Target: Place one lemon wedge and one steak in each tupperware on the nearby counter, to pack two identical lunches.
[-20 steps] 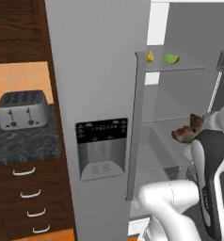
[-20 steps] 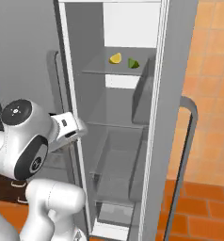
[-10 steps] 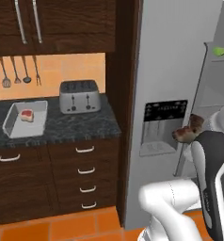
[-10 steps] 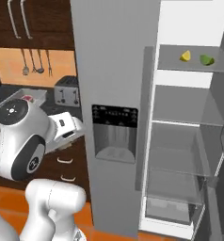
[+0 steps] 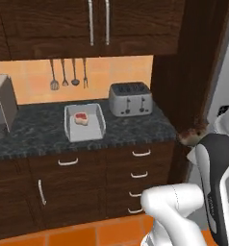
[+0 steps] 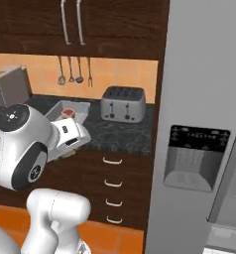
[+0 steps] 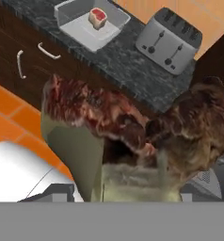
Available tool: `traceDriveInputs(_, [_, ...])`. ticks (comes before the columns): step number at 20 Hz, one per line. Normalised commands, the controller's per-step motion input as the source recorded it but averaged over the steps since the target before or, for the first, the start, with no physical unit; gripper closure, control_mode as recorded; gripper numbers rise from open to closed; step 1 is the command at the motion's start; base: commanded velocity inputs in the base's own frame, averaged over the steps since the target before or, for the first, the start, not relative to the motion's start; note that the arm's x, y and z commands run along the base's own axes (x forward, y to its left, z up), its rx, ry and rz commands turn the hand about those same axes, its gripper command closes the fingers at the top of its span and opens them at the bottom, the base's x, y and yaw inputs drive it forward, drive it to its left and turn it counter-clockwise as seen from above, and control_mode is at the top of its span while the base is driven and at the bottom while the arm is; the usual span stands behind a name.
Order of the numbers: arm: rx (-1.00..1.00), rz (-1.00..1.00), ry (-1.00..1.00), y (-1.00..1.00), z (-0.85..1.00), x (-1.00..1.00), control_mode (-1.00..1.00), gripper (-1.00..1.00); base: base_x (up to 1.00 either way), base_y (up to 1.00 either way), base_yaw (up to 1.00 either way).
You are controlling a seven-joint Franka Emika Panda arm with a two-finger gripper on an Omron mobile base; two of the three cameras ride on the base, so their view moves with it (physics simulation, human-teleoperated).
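A lumpy brown-and-reddish steak (image 7: 132, 120) sits in my shut gripper (image 5: 194, 140), held beside the arm's upper link at counter height, to the right of the drawers. Its bulk hides my fingertips in the hand view. On the black speckled counter (image 5: 34, 132) lies one light-grey tupperware (image 5: 69, 129) with another steak (image 5: 81, 118) inside it. The same tupperware (image 7: 74, 29) and its steak (image 7: 97, 16) appear at the top of the hand view, well apart from my gripper. The tupperware (image 6: 78, 104) also shows behind my arm. The lemon wedges are out of view.
A silver toaster (image 5: 130, 98) stands on the counter right of the tray, and a grey appliance (image 5: 1, 108) at the left edge. Utensils (image 5: 68, 74) hang on the orange wall. Dark drawers (image 5: 135, 173) lie below. The grey fridge door (image 6: 206, 129) with its dispenser stands to the right.
The whole picture has shifted: the base has driven left, from the open fridge to the counter. The steak has stayed in my shut gripper throughout.
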Motion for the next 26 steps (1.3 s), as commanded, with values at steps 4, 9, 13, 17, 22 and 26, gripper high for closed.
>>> traceDriveInputs(4, [0.00,0.00,0.00,0.00,0.00,0.00,1.00,1.00,0.86,1.00,-0.01])
traceDriveInputs(9, [0.00,0.00,0.00,0.00,0.00,0.00,1.00,1.00,0.92,1.00,-0.09])
traceDriveInputs(13, [0.00,0.00,0.00,0.00,0.00,0.00,1.00,1.00,-0.03,1.00,-0.02])
traceDriveInputs(17, [0.00,0.00,0.00,0.00,0.00,0.00,1.00,1.00,-0.17,1.00,0.00])
traceDriveInputs(22, [0.00,0.00,0.00,0.00,0.00,0.00,1.00,1.00,0.04,1.00,0.00])
traceDriveInputs(26, [0.00,0.00,0.00,0.00,0.00,0.00,1.00,1.00,0.19,1.00,0.00])
